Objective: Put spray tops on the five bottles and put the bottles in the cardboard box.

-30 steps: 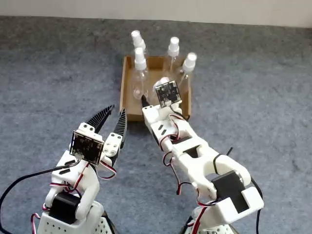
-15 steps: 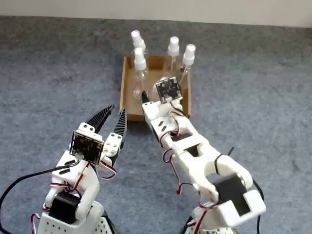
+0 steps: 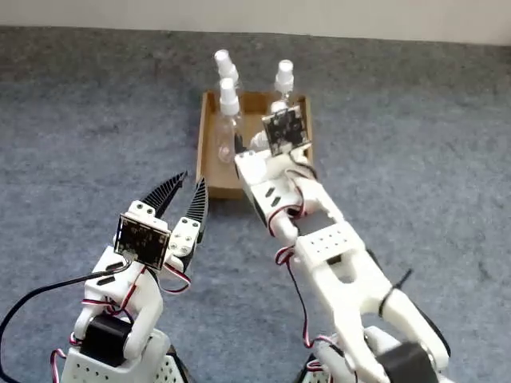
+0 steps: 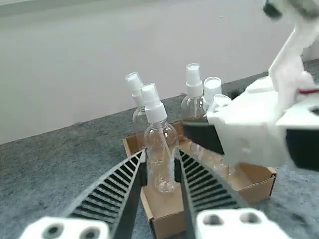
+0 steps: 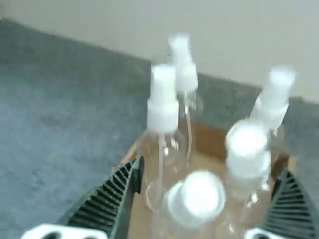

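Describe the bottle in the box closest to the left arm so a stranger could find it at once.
Find the cardboard box on the grey table beyond both arms. Two clear bottles stand along its wall on the left arm's side. The wanted bottle is the nearer one, in front of the far-corner bottle.

high view looks down over the table (image 3: 80, 96); both wrist views closely face the cardboard box (image 3: 211, 179).
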You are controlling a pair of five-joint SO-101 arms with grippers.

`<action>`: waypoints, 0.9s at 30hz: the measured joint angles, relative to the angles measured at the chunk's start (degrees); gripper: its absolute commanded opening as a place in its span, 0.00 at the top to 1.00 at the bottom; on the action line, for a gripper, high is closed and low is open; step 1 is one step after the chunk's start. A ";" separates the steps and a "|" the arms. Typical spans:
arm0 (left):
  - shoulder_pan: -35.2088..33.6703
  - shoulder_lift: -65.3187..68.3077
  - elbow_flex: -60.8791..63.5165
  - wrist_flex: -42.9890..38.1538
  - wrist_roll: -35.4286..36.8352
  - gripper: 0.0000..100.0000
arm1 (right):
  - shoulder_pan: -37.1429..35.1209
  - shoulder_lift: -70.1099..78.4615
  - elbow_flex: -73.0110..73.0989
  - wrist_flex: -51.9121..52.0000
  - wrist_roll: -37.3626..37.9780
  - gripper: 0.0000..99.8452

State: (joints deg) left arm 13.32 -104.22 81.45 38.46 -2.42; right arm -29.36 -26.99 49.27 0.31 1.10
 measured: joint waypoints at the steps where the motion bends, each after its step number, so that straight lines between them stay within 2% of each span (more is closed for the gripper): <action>1: 0.00 0.00 0.00 0.00 0.00 0.92 | 0.00 -1.58 -1.41 2.29 0.00 0.66; 9: 0.00 0.00 0.00 0.00 0.00 0.92 | 0.00 -13.01 -9.32 18.37 0.00 0.66; 12: 0.00 0.00 0.00 0.00 0.00 0.92 | 2.11 -17.23 -10.64 22.59 0.09 0.66; 15: 0.00 0.00 0.00 0.00 0.00 0.92 | 5.80 -21.63 -10.99 26.64 0.09 0.74; 21: 0.00 0.00 0.00 0.00 0.00 0.92 | 17.05 -28.57 -11.08 34.46 0.18 1.00; 24: 0.00 0.00 0.00 0.00 0.00 0.92 | 22.59 -32.26 -8.18 37.27 0.18 0.99; 27: 0.00 0.00 0.00 0.00 0.00 0.92 | 24.26 -37.01 -0.53 37.98 0.35 1.00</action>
State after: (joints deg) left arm 13.32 -104.22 81.45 38.46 -2.42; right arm -5.10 -64.00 48.75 38.29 1.45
